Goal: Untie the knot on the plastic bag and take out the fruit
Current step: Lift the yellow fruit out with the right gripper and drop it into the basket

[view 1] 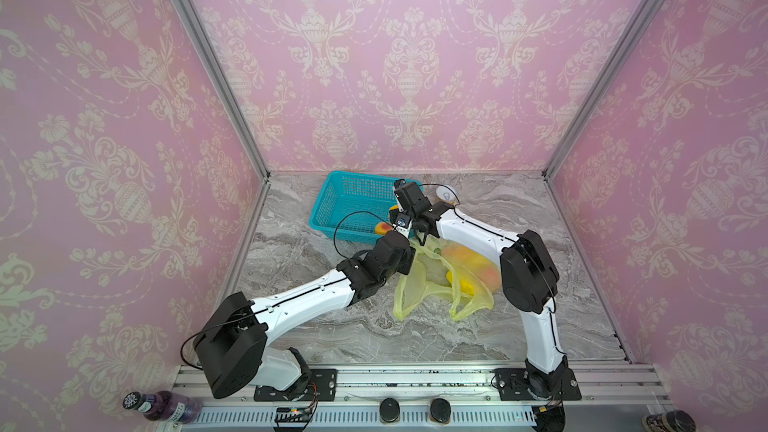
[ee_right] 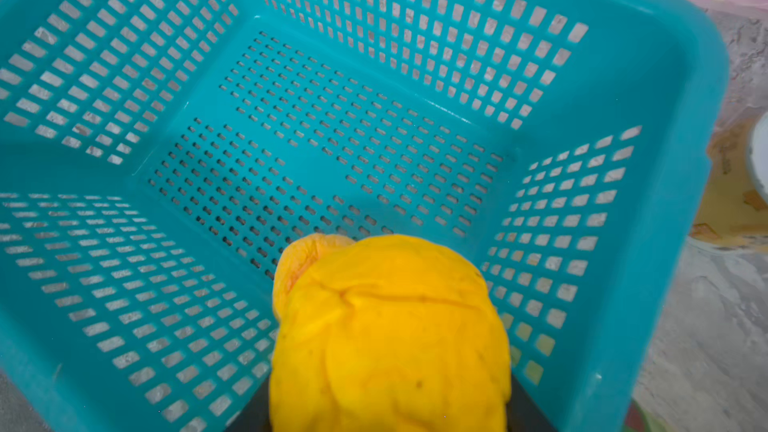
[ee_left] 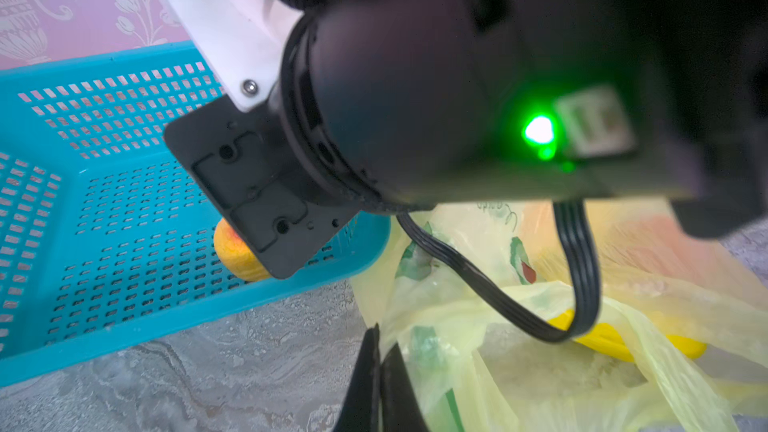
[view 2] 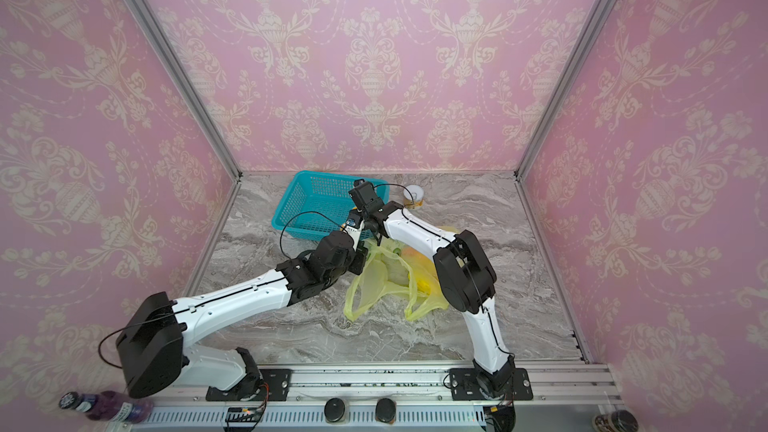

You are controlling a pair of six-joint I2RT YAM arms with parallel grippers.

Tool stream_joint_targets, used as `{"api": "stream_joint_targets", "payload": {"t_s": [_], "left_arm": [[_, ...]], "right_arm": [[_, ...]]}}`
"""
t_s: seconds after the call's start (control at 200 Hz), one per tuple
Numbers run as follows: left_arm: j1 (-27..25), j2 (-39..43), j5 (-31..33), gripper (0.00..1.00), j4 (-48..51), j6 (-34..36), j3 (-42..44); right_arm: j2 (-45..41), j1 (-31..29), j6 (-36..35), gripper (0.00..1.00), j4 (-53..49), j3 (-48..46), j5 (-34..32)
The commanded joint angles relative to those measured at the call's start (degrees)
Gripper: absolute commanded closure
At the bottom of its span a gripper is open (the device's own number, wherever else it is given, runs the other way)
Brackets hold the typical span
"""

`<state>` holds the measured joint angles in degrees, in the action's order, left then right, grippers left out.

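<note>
The yellow-green plastic bag (view 1: 436,284) (view 2: 384,280) lies crumpled on the marble top, its two loop handles spread apart toward the front. No knot shows. Inside it are a yellow fruit (ee_left: 602,338) (view 1: 459,282) and orange and pink ones (view 1: 465,257). My left gripper (ee_left: 379,363) is shut on the bag's thin edge at its far left side. My right gripper (ee_right: 388,413) is shut on a yellow-orange fruit (ee_right: 386,326) (view 1: 381,228) (ee_left: 237,253) just above the basket floor at its near right corner.
The teal mesh basket (view 1: 345,201) (view 2: 311,201) (ee_right: 665,118) (ee_left: 104,218) stands behind the bag, flat on the marble top. A white-topped can (view 1: 446,193) (view 2: 414,195) stands to its right. My right elbow (view 1: 528,272) hangs over the bag's right side. A bottle (view 1: 162,405) lies on the front rail.
</note>
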<state>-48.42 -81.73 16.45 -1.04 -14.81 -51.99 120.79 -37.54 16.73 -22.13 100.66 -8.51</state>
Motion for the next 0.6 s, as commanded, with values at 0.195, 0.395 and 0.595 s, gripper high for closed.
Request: {"api": "stream_joint_targets", "payload": {"t_s": [0.195,0.395,0.595], "left_arm": [[-2.77,-4.57,5.36,1.0,3.13,4.15,-1.49],[-2.73,-3.79,-2.76,1.0,1.35,1.6,-2.57],[-2.73,-2.72,-2.3,1.0,-0.65,2.14,-1.27]], "right_arm": [[3.63,-1.03,-3.21,0.77,-9.61,7.76,0.88],[10.19,-0.63,-3.02,0.71,-12.06,13.63,1.24],[14.49,-0.51,-3.9,0.53,-14.64,19.43,1.67]]}}
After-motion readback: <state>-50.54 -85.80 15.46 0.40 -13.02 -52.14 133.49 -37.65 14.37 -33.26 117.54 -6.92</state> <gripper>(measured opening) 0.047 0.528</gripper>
